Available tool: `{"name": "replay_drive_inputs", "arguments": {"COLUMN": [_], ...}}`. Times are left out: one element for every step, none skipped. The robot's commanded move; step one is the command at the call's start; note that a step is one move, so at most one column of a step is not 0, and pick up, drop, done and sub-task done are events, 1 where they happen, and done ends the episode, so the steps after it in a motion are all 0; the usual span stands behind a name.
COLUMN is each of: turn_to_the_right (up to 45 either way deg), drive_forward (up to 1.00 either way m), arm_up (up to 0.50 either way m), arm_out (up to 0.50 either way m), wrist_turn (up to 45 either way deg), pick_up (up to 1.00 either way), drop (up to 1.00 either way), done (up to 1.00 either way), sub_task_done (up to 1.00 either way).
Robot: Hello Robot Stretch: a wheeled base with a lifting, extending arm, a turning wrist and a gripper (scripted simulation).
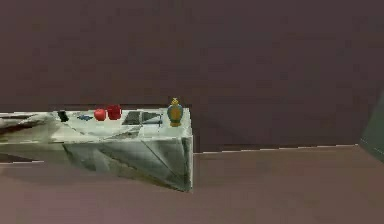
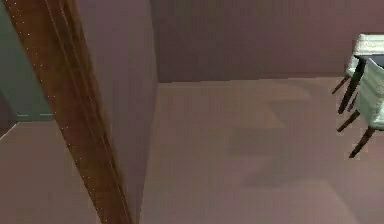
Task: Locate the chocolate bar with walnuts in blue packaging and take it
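Forward view: a long white counter (image 1: 140, 150) with a grey marbled pattern stands against a dark purple wall (image 1: 260, 60), running in from the left edge of the view. Several small things sit in a row on its top. From left to right these are a small dark object (image 1: 62, 115), a small flat blue thing (image 1: 84, 117), a round red fruit (image 1: 100, 114) just beside a second red item (image 1: 114, 112), a flat dark rectangle (image 1: 141, 118), and a blue and gold vase (image 1: 175, 111) upright near the counter's end. The small flat blue thing may be the chocolate bar, but it is too small to be sure. Brownish floor (image 1: 280, 185) spreads to the right.

Arm side view: a brown wooden post (image 2: 70, 110) leans across the left. Beside it a purple wall corner (image 2: 135, 90) meets bare floor (image 2: 240, 150). At the right edge is a pale piece of furniture on thin dark legs (image 2: 366, 78).

I cannot tell the state of the gripper.
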Motion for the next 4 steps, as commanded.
{"name": "replay_drive_inputs", "arguments": {"turn_to_the_right": [0.0, -39.0, 0.0, -45.0], "drive_forward": [0.45, 0.0, 0.65, 0.0], "arm_up": [0.0, 0.0, 0.0, 0.0], "arm_out": [0.0, 0.0, 0.0, 0.0], "wrist_turn": [0.0, 0.0, 0.0, 0.0], "pick_up": [0.0, 0.0, 0.0, 0.0], "drop": [0.0, 0.0, 0.0, 0.0], "done": [0.0, 0.0, 0.0, 0.0], "sub_task_done": [0.0, 0.0, 0.0, 0.0]}}
